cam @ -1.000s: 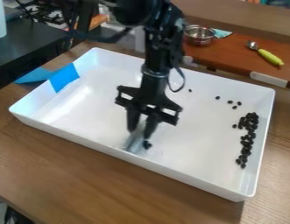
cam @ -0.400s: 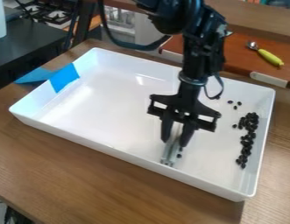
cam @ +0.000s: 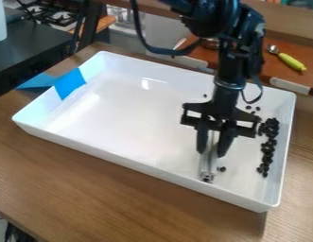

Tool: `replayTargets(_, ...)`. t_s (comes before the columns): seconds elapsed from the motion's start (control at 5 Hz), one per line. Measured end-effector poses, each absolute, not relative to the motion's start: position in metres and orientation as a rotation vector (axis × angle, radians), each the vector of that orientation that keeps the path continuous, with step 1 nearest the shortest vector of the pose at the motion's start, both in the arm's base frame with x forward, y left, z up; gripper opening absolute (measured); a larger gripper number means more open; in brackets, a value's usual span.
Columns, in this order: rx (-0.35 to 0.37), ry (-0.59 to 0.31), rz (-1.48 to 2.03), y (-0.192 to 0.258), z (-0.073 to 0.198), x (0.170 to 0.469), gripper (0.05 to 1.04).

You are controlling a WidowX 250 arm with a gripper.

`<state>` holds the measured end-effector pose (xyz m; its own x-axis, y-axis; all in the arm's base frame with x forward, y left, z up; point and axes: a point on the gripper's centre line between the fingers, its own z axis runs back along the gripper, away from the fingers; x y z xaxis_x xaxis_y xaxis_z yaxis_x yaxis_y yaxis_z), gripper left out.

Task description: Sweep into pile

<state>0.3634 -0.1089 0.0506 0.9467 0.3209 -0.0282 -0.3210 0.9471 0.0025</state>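
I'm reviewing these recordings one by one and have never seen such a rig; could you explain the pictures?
The black machine is a robot arm, seen by one fixed camera looking down at a slant. Its two-finger gripper holds a narrow greyish tool, apparently for sweeping, inside a white tray on a wooden table. Small dark pieces lie mostly along the tray's right side in the picture, with a few strays. Blue tape sticks to the tray's far left wall.

Light bright, diffuse | small glare patch on tray (cam: 130, 127) floor, pale sheen toward its left side | soft shadow on table (cam: 120, 203) beside tray's near right corner | black counter (cam: 32, 54) dim
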Motion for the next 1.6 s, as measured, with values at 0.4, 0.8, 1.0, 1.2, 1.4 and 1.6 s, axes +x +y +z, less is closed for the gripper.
replayTargets(0.4,-0.064,0.062,0.350,-0.143,0.054,0.375,0.354)
replayTargets(0.8,-0.093,0.059,0.310,-0.156,0.062,0.378,0.354)
replayTargets(1.0,-0.117,0.045,0.320,-0.126,0.083,0.375,0.354)
replayTargets(1.2,-0.132,0.012,0.346,-0.072,0.113,0.376,0.354)
replayTargets(1.4,-0.096,0.024,0.269,-0.037,0.113,0.375,0.354)
replayTargets(1.6,-0.065,0.027,0.215,0.004,0.100,0.371,0.354)
